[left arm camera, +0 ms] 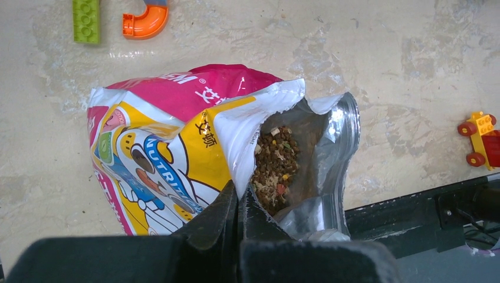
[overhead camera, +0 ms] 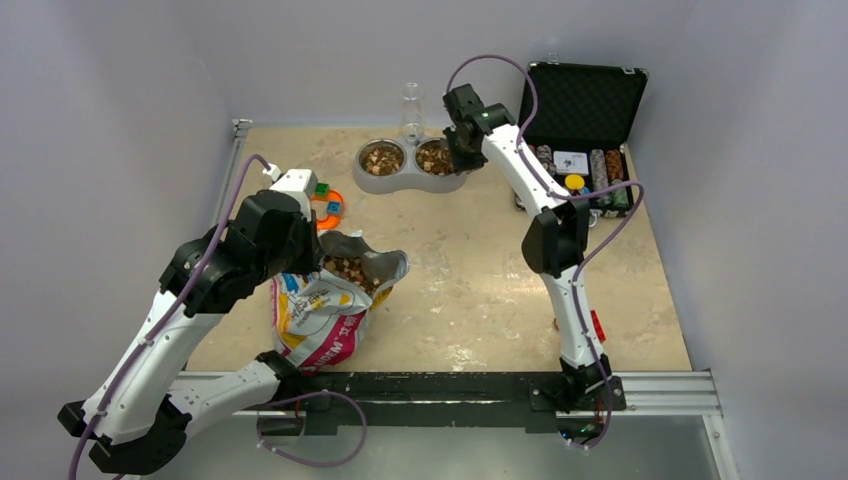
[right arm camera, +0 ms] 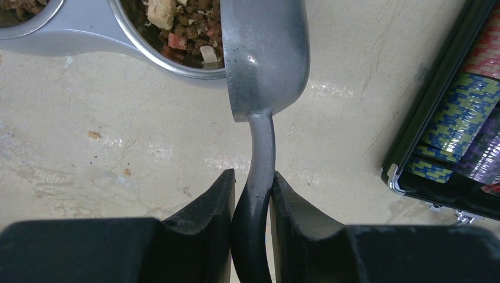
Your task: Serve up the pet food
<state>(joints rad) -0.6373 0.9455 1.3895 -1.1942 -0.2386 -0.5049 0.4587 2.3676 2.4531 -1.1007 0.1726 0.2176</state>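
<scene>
The pet food (left arm camera: 277, 162) is brown and tan kibble inside the open white, pink and yellow foil bag (left arm camera: 171, 141), which stands at the front left (overhead camera: 335, 300). More kibble (overhead camera: 381, 158) fills both cups of a grey double bowl (overhead camera: 405, 180) at the back. My left gripper (left arm camera: 240, 191) is shut on the bag's white top edge. My right gripper (right arm camera: 252, 177) is shut on the handle of a grey metal scoop (right arm camera: 265, 53), whose bowl is turned underside up over the right cup's rim (right arm camera: 177, 62), next to kibble (right arm camera: 177, 26) there.
An open black case of poker chips (overhead camera: 585, 165) stands at the back right, also in the right wrist view (right arm camera: 460, 135). A clear bottle (overhead camera: 411, 110) stands behind the bowl. Toy bricks and an orange piece (overhead camera: 328, 205) lie at the left; a toy car (left arm camera: 480, 138) lies near the front rail.
</scene>
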